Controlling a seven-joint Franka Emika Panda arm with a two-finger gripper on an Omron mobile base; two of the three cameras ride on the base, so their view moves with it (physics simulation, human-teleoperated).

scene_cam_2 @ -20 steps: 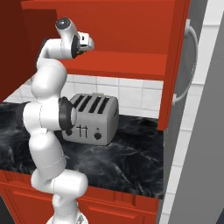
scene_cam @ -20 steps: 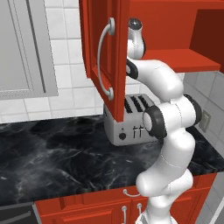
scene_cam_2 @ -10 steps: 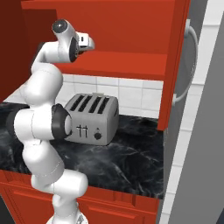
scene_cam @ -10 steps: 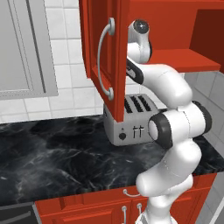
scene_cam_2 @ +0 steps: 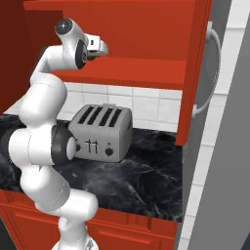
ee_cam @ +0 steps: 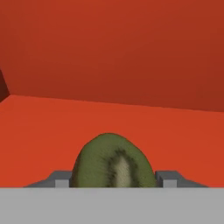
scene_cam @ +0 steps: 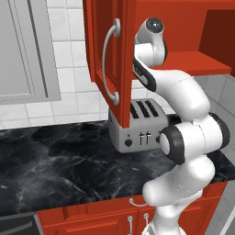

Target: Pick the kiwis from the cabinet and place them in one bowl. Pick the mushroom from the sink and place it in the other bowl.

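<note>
**Hand view: kiwi sits between the finger tips**

Hand view shows a kiwi [ee_cam: 113, 162] dead centre, flanked by both fingertips [ee_cam: 61, 178] of the gripper [ee_cam: 113, 180], jaws apparently pinching it just above the red cabinet [ee_cam: 109, 127] shelf; withdrawal runs straight back out

The arm [scene_cam: 183, 137] rises from the lower right, bends above the table [scene_cam: 59, 165] and reaches up into the open red cabinet [scene_cam: 183, 27]. Its wrist sits just above the cabinet's shelf [scene_cam: 193, 62], behind the open door [scene_cam: 108, 55], which carries a curved silver handle [scene_cam: 109, 62]. A silver toaster [scene_cam: 137, 126] stands on the black marble table under the cabinet, partly behind the arm. A grey cabinet [scene_cam: 25, 50] hangs at left against white tiles [scene_cam: 73, 59].
</note>
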